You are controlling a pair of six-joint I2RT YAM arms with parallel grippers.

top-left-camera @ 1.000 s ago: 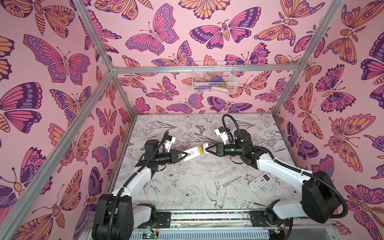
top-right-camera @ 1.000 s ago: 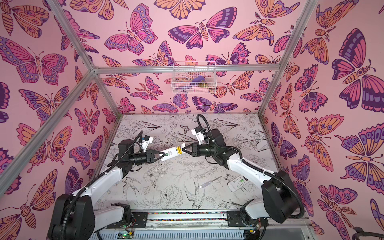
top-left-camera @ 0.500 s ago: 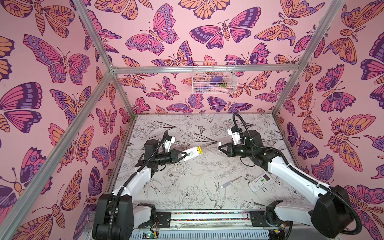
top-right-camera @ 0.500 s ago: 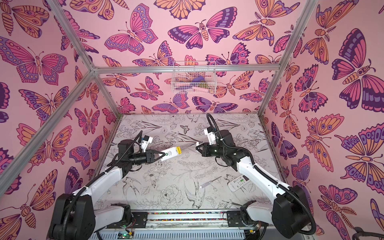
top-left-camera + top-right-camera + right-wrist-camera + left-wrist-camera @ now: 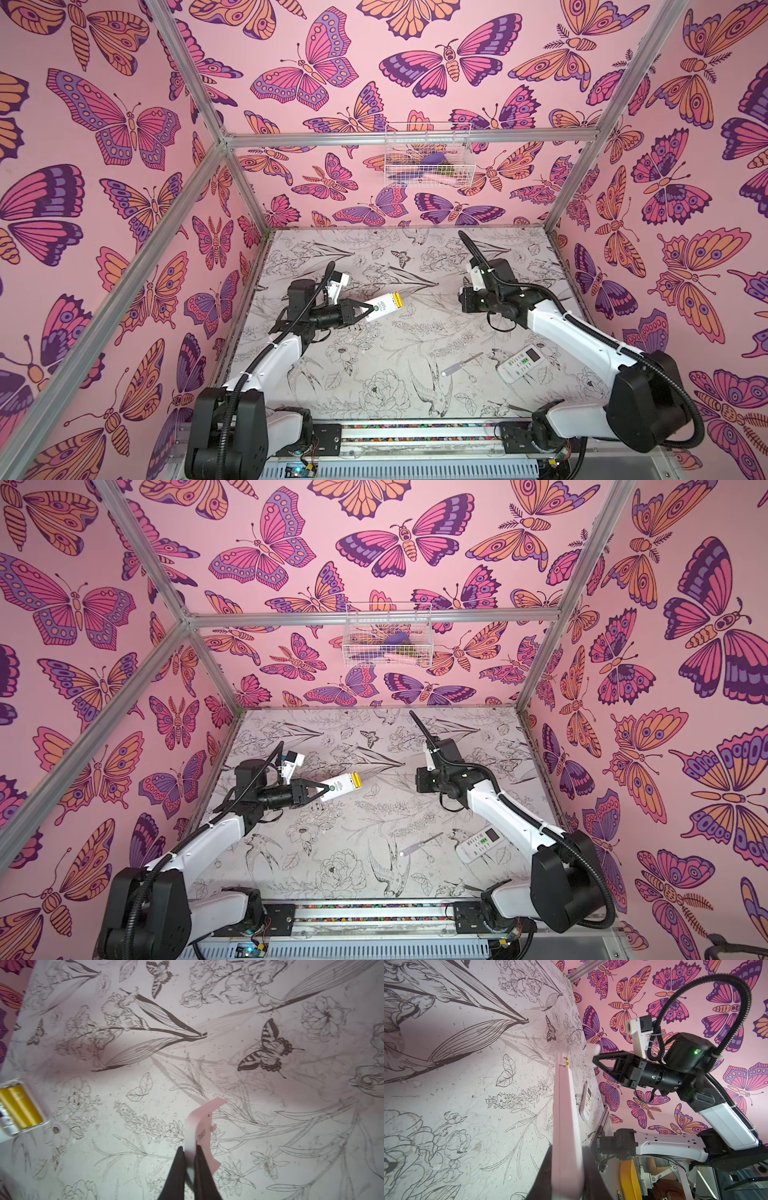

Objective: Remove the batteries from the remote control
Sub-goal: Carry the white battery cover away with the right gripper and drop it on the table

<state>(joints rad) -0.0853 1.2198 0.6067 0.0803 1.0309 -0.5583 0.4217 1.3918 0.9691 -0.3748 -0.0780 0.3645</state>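
My left gripper (image 5: 367, 311) is shut on one end of a white remote control (image 5: 383, 306), holding it level above the table left of the middle. At the remote's far end the compartment lies uncovered, and two yellow batteries (image 5: 398, 299) sit inside it; they also show in the right wrist view as batteries (image 5: 19, 1105). In the left wrist view the remote (image 5: 566, 1118) is edge-on between my dark fingers (image 5: 543, 1169). My right gripper (image 5: 189, 1148) is shut on a small white cover (image 5: 202, 1124), held in the air well to the right of the remote.
A second white remote (image 5: 519, 362) lies face up at the right front of the table, with a clear-handled screwdriver (image 5: 461, 364) just left of it. A wire basket (image 5: 428, 156) hangs on the back wall. The right arm (image 5: 654, 1076) stands beyond the held remote's end.
My right gripper has drawn back to the right, away from the remote's battery end, carrying the white cover. The left arm and the remote have not moved.
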